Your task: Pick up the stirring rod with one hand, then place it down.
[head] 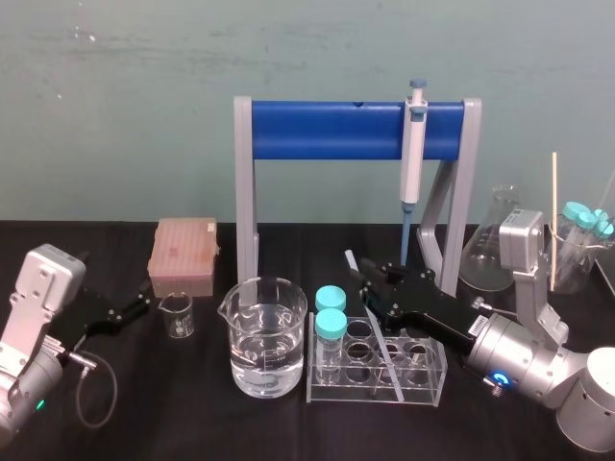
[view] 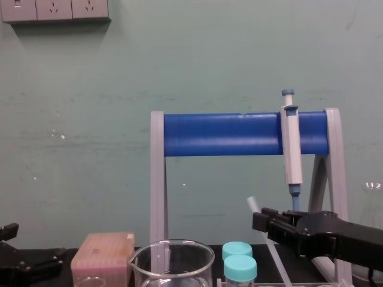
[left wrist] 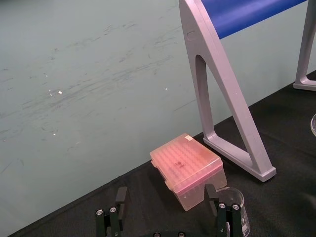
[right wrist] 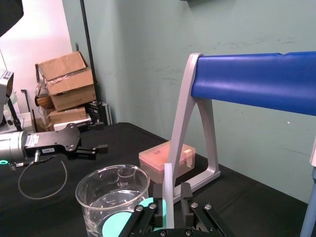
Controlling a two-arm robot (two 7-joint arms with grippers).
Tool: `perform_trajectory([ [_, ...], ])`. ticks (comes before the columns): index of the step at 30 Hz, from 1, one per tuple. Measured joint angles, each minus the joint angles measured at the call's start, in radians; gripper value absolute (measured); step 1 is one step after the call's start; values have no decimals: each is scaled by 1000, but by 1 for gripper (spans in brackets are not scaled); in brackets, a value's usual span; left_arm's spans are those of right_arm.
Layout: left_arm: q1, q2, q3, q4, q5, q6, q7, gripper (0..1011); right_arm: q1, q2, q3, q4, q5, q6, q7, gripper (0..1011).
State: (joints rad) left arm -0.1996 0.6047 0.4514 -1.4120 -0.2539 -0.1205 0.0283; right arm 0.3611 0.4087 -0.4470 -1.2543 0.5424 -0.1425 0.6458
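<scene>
While the left pincer (head: 137, 300) sits wide, the right pincer (head: 363, 279) releases the stirring rod (head: 353, 260) in the tube rack (head: 423, 384).

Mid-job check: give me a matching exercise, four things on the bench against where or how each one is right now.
Things:
1. rod
2. pipette
3. big beaker
4. left tool

States:
A. hangs on the blue stand
B. open, parked at far left
C. released by the right tool, leaning in the tube rack
D. part full of clear liquid

Pairs: 1-C, 2-A, 3-D, 4-B
</scene>
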Motion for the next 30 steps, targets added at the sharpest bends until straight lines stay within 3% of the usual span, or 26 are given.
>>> perform_trajectory([
  [3, 0, 0, 0, 0, 0, 0, 0, 1000, 0, 0, 0, 0, 0, 0, 0, 272],
  [14, 0, 0, 0, 0, 0, 0, 0, 1000, 0, 0, 0, -1, 2, 0, 1, 661],
  [22, 0, 0, 0, 0, 0, 0, 0, 1000, 0, 0, 0, -2, 2, 0, 2, 888],
  [26, 0, 0, 0, 0, 0, 0, 0, 1000, -5, 6, 20, -23, -7, 0, -30, 996],
  [30, 0, 0, 0, 0, 0, 0, 0, 1000, -18, 13, 55, -52, -8, -1, -71, 1003],
])
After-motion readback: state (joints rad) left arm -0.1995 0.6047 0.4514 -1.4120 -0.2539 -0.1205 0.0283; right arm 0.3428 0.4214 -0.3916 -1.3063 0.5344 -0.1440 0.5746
